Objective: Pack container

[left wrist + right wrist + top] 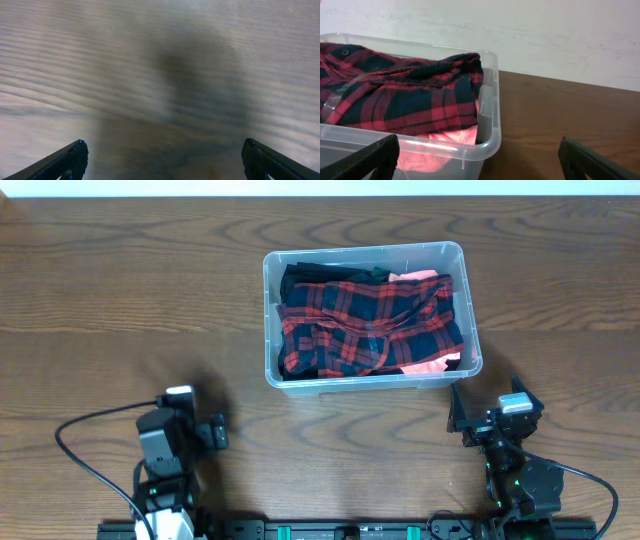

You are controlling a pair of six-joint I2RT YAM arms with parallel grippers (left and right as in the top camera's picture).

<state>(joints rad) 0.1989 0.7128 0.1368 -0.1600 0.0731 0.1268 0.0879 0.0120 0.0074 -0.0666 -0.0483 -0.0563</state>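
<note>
A brown wooden table (100, 300) is seen across the whole overhead view, and the container (365, 248) is set on it, upright and uncovered, with its long sides running left to right. A white wall (520, 35) is seen behind the container in the right wrist view.

The container is filled almost to its rim. A crumpled red-and-dark plaid shirt (365, 325) is laid across most of the inside, and it is seen from the right wrist to be heaped about level with the rim. A pink garment (435, 365) is tucked under the shirt at the container's right end and is pressed against the clear wall there. A black garment (300, 280) is shown at the container's far left corner.

The right gripper (477, 141) is held just beside the container's near right corner, pointed at that corner. Its fingers are spread wide and nothing is held between them. The left gripper (165, 145) is placed well apart from the container, off its near left corner, and is aimed down at bare wood. Its fingers are likewise parted and nothing is gripped.

A black cable (90, 425) is looped on the table on the side of the left arm away from the container.
</note>
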